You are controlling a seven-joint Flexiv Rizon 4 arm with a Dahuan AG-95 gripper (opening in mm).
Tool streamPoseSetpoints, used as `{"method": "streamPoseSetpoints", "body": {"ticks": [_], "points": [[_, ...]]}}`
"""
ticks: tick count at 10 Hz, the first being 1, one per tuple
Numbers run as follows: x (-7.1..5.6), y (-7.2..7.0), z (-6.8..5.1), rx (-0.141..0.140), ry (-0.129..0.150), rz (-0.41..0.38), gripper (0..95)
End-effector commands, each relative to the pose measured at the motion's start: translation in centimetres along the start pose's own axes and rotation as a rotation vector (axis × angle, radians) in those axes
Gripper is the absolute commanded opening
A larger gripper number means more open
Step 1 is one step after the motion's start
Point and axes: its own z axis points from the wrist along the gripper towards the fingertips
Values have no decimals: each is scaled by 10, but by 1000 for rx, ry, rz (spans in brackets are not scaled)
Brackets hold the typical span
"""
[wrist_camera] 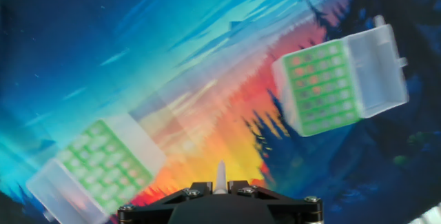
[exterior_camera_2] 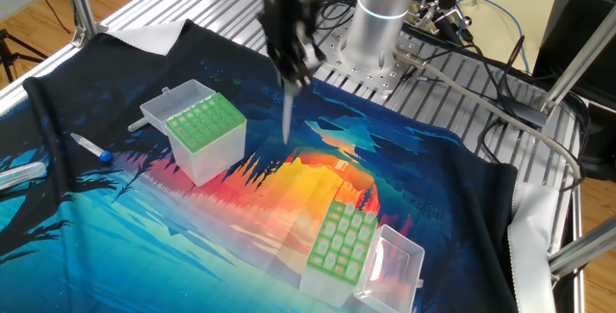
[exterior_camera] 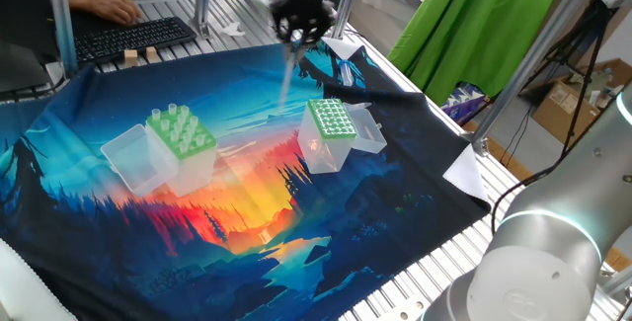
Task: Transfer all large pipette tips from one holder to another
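Gripper point(exterior_camera_2: 292, 74) points down above the surface, jaws narrow, pinching one of the large pipette tips point(exterior_camera_2: 287, 116): a slender translucent cone hanging over the printed cloth point(exterior_camera_2: 289, 207) between the boxes. Motion blur; contact probably at the tip's wide end. Light-green wide-holed holder point(exterior_camera: 181, 131), clear plastic, lid hinged open, has tips standing in it. Darker-green fine-holed box point(exterior_camera: 330, 120) sits well apart. A blue-capped tube point(exterior_camera_2: 91, 148) lies by the cloth's edge.

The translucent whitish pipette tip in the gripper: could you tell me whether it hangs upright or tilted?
Roughly upright: the translucent whitish pipette tip hangs point-down from the gripper, in the air above the colourful cloth.
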Motion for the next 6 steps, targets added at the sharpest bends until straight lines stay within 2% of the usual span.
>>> {"method": "streamPoseSetpoints", "body": {"ticks": [1,4,6], "points": [[0,-28,-8,-3,-8,-57,0],[-11,-56,-18,1,-11,-129,0],[-21,-75,-19,-2,-13,-178,0]]}}
